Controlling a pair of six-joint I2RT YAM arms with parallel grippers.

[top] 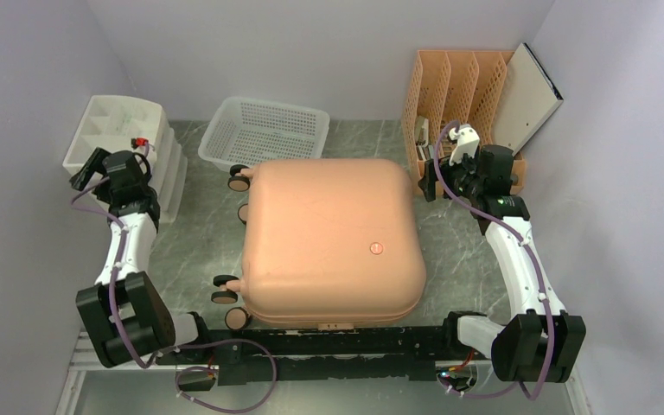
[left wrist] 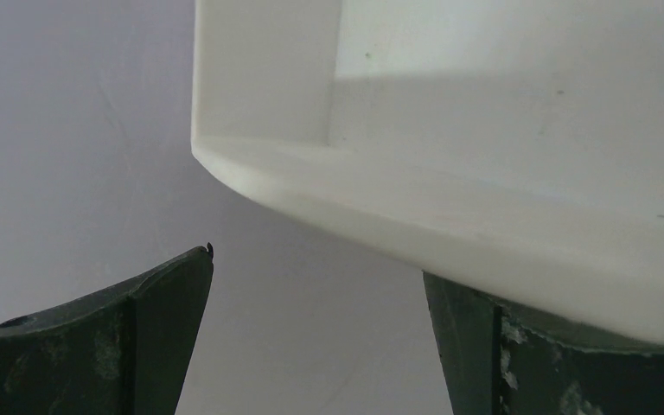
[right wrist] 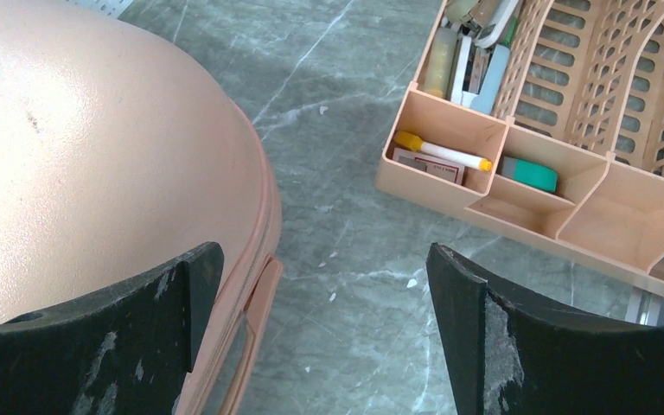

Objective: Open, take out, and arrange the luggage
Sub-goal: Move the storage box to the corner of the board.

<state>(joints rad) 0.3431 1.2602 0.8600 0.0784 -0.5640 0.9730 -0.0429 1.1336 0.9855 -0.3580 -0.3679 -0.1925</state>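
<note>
Luggage [top: 333,238] lies closed, opening not begun. Left gripper [left wrist: 318,277] and right gripper [right wrist: 324,268] flank it, both spread wide and empty. Likely next: right reaches its seam.

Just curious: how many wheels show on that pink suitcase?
4, along the left edge of the luggage: two far wheels, two near wheels. More may hide underneath.
</note>
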